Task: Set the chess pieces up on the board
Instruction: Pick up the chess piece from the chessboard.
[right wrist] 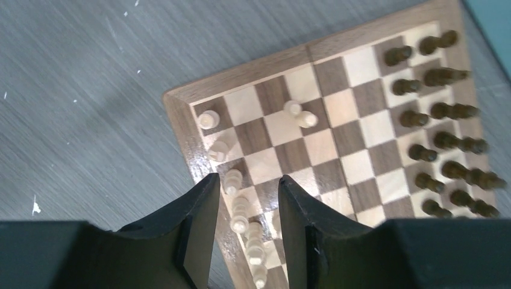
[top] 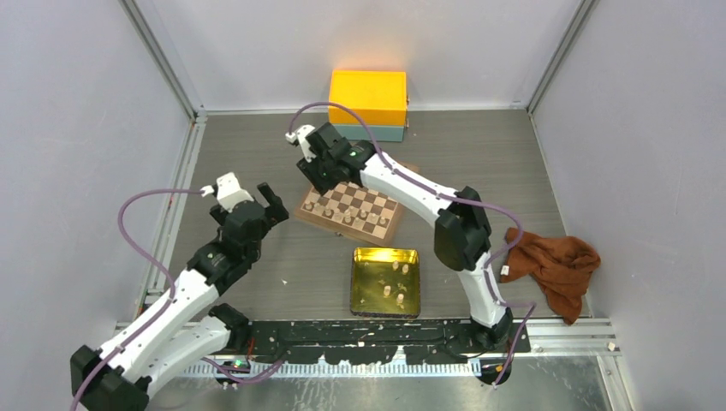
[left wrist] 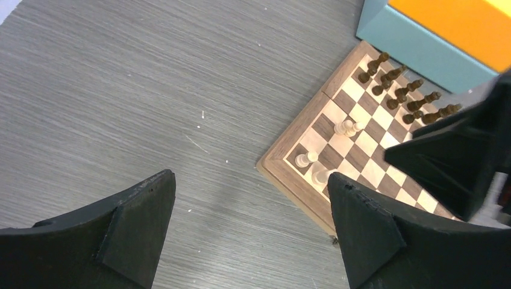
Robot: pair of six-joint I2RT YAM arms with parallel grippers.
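Note:
The board (top: 346, 229) lies mid-table, also in the left wrist view (left wrist: 282, 171) and the right wrist view (right wrist: 178, 119). Cream chess pieces (right wrist: 209, 119) stand in a row along its near edge, with two more (right wrist: 300, 114) further in; dark pieces (right wrist: 446, 108) line the far side. More cream pieces (top: 395, 276) lie in the gold tray (top: 356, 282). My right gripper (right wrist: 244, 195) is open and empty, hovering over the board's left end (top: 321, 178). My left gripper (left wrist: 250, 180) is wide open and empty over bare table, left of the board (top: 259, 204).
An orange box on a teal base (top: 368, 103) stands right behind the board. A brown cloth (top: 556, 265) lies at the right. Metal rails edge the table on both sides.

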